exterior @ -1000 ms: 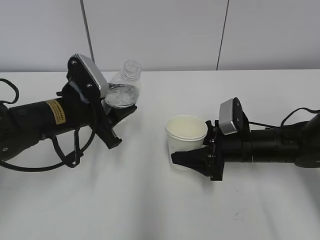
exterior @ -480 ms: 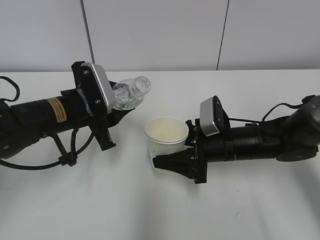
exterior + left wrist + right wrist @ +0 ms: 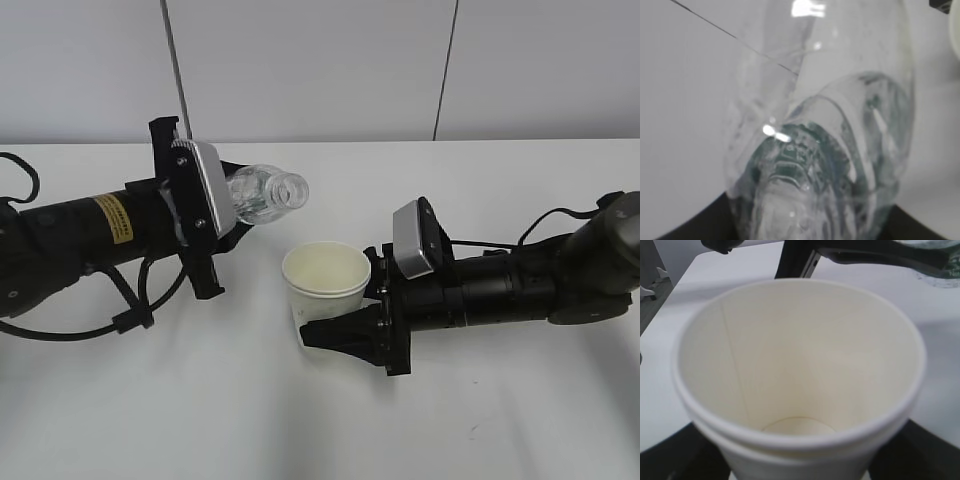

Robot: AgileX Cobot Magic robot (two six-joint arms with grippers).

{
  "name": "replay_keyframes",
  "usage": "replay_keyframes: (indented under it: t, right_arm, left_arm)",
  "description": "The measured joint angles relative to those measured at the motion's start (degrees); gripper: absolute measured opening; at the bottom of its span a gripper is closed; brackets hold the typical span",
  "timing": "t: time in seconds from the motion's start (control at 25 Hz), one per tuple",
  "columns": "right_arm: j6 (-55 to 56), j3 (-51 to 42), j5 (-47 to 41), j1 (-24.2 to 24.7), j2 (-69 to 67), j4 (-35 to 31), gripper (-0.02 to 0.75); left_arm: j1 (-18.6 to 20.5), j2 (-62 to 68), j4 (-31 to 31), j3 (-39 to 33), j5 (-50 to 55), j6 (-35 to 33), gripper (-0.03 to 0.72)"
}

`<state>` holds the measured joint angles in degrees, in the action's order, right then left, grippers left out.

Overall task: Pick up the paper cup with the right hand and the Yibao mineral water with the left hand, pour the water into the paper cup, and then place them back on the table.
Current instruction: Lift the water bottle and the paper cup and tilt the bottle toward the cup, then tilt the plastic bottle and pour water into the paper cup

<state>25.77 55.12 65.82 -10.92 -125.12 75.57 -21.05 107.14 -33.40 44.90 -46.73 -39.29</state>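
The left hand [image 3: 222, 222] is closed around the body of the water bottle [image 3: 266, 194] and holds it up off the table [image 3: 300, 420], tipped nearly on its side with the open, capless neck pointing to the right. The bottle's mouth sits above and a little to the left of the paper cup [image 3: 326, 283], near it but not touching. In the left wrist view the clear ribbed bottle [image 3: 820, 130] fills almost the whole picture, with the dark gripper only showing at the bottom corners, so the fingers themselves are hard to make out there. The right hand [image 3: 345, 330] is closed on the lower part of the paper cup, one dark finger visible at the front of the cup's base, and keeps it upright with the rim facing up. Whether the cup's base touches the table cannot be told. The right wrist view looks straight down into the cup [image 3: 800, 385]: its inside is pale cream, and no water can be made out. The black parts of the left hand [image 3: 850, 252] show just beyond the far rim.
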Motion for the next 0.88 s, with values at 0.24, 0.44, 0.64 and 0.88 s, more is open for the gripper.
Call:
replay_keyframes:
  t: [0.24,0.44,0.64,0.88]
  right_arm:
    - [0.41,0.0,0.0,0.0,0.0,0.83,0.543]
    - [3.04,1.74,0.0,0.0,0.0,4.98,0.543]
    - [5.2,3.25,0.1,0.0,0.0,7.96,0.543]
    - [5.55,3.65,0.1,-2.28,0.0,9.14,0.543]
  left_arm:
    - [0.0,0.0,0.37,0.0,-1.64,-6.77,0.321]
    - [0.0,0.0,2.36,0.0,-3.17,-9.7,0.321]
    - [0.0,0.0,2.63,0.0,-4.33,-12.77,0.321]
    - [0.0,0.0,2.68,0.0,-4.49,-16.72,0.321]
